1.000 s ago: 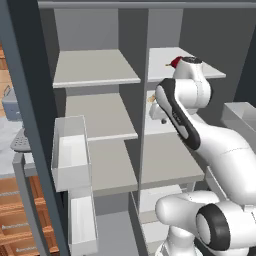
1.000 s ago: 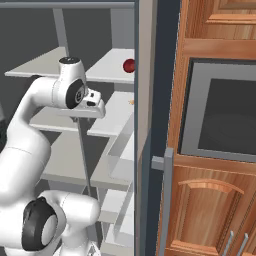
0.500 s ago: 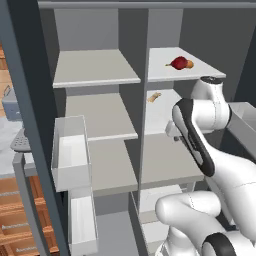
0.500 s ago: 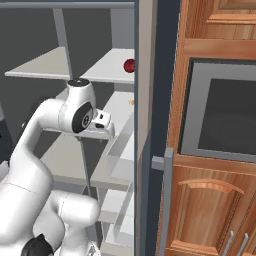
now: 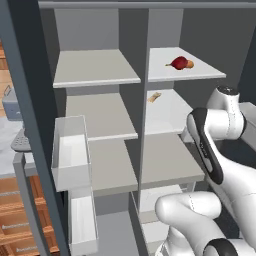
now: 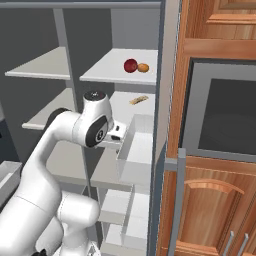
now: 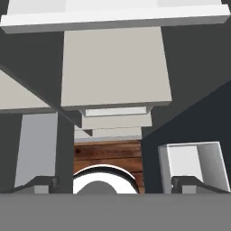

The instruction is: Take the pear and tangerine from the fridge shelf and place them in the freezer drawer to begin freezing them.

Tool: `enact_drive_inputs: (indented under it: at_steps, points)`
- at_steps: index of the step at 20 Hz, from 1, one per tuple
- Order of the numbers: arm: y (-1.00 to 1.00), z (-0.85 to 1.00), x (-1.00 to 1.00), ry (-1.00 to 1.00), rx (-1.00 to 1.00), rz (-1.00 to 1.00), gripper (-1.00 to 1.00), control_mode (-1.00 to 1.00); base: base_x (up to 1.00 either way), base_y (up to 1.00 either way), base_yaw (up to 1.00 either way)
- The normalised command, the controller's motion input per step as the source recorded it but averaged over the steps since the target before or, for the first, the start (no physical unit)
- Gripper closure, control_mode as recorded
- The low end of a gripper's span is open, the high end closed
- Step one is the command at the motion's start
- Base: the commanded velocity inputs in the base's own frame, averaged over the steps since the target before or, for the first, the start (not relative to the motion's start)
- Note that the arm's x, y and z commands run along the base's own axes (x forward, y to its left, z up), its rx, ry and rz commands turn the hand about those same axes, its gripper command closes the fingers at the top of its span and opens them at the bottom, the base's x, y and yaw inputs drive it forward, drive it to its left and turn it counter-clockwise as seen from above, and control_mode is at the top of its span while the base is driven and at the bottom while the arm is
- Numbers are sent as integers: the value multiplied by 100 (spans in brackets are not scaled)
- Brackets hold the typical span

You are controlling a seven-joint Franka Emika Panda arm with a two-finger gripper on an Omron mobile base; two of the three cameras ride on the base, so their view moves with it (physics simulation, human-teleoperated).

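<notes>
Door bins [image 5: 72, 160] of translucent white hang at the left of the open fridge. Right of the centre divider, the pear [image 5: 179, 63] and the tangerine [image 5: 189, 64] sit touching on the top fridge shelf [image 5: 200, 74], with a flat tan scrap [image 5: 154, 97] on the shelf below. Farthest right, the white arm bends beside the lower shelves. Gripper [image 7: 115, 182] fingertips stand wide apart, apparently empty, though little of them shows.
</notes>
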Motion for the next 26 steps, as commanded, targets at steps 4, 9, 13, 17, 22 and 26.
enact_drive_inputs:
  at_steps: [4,9,13,17,22,26]
  points:
    - [-27,-3,-4,-7,0,0,-100,-100,0,0,0]
    - [34,0,-11,-8,0,3,-100,-100,0,0,0]
    - [89,5,-22,0,0,7,-100,-100,0,0,0]
    - [95,12,-26,0,2,6,-100,-100,0,0,0]
    - [93,2,-20,2,9,8,-100,-100,0,0,0]
    - [75,0,-9,0,24,14,-100,-100,0,0,0]
